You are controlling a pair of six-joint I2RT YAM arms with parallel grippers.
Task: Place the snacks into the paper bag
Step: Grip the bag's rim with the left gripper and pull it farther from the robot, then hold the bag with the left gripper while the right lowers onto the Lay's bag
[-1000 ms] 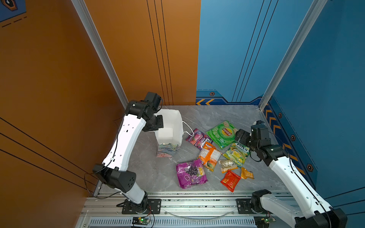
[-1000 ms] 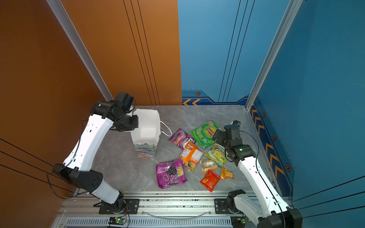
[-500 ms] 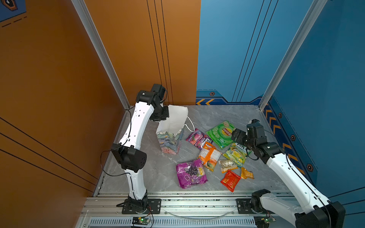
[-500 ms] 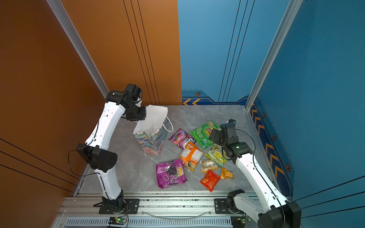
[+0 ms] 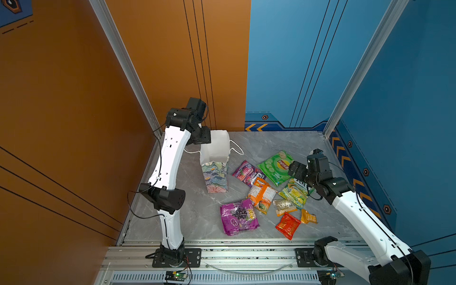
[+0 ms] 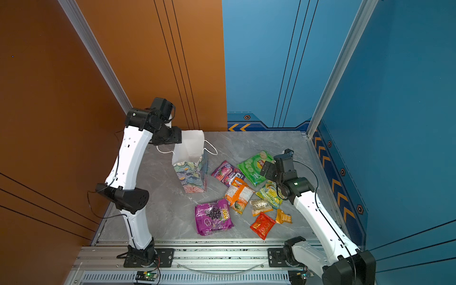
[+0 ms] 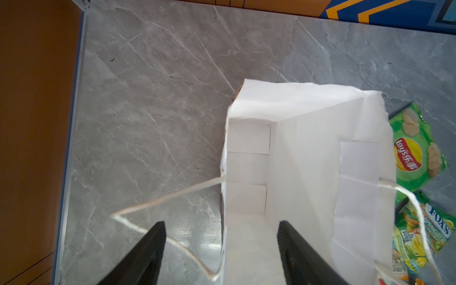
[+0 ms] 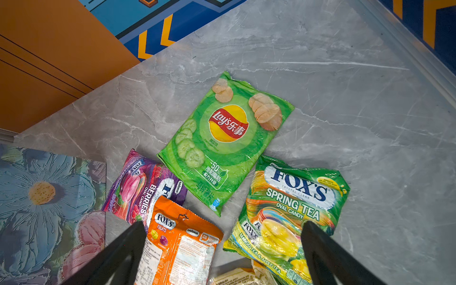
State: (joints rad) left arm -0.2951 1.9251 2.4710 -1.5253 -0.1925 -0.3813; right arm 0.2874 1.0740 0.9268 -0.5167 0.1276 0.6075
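1. The bag (image 5: 214, 172) stands upright with its mouth open on the surface (image 5: 271, 140). In both top views it is at 9 o'clock of the snacks (image 5: 261, 195).
2. The left hand (image 7: 219, 223) is at the bag's rim, at 10 o'clock. Its fingers are spread wide on either side of one bag wall and grip nothing. A cord handle (image 7: 160, 199) loops just beside it.
3. The right hand (image 8: 223, 222) hovers wide open and empty above the orange Fox's (image 8: 182, 244) and Spring Tea (image 8: 291, 209).
4. Among the snacks, the Lay's (image 5: 276, 167) lies at 12 o'clock, the berry packet (image 5: 246, 171) at 10, the grape packet (image 5: 238, 217) at 7 and the red packet (image 5: 287, 225) at 5.
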